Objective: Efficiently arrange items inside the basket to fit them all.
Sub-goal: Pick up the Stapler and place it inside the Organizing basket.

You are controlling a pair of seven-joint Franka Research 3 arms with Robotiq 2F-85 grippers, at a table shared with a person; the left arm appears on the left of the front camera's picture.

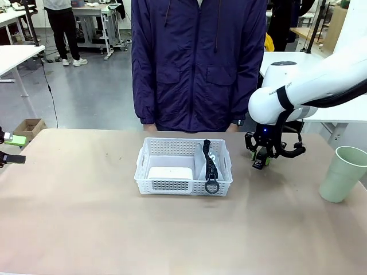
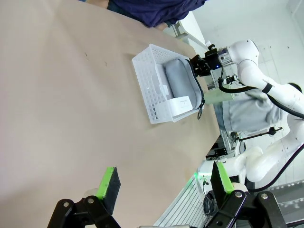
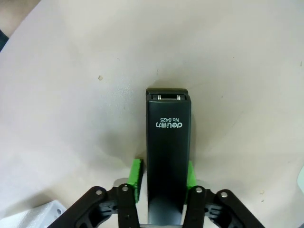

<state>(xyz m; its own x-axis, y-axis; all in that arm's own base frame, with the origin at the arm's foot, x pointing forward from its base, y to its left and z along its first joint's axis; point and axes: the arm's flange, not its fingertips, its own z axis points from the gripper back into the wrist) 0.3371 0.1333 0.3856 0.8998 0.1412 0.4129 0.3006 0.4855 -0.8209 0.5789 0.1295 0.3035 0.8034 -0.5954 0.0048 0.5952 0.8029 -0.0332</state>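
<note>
The white lattice basket (image 1: 172, 186) stands mid-table. In its left half lies a white block (image 1: 170, 172). A grey pouch (image 1: 202, 166) stands on edge in the right half, its black strap and ring (image 1: 211, 187) hanging over the front rim. My right gripper (image 1: 261, 161) is low over the table just right of the basket. In the right wrist view its green pads (image 3: 136, 176) are closing on the black stapler (image 3: 168, 147). The pale green cup (image 1: 344, 173) stands upright at far right. My left gripper (image 2: 165, 183) hangs open and holds nothing, at the table's left edge (image 1: 12, 149).
A person in a dark blue jacket (image 1: 192, 63) stands at the far side, right behind the basket. The left wrist view takes in the basket (image 2: 152, 90) and my right arm (image 2: 247, 57) beyond it. Bare tabletop runs along the front and left.
</note>
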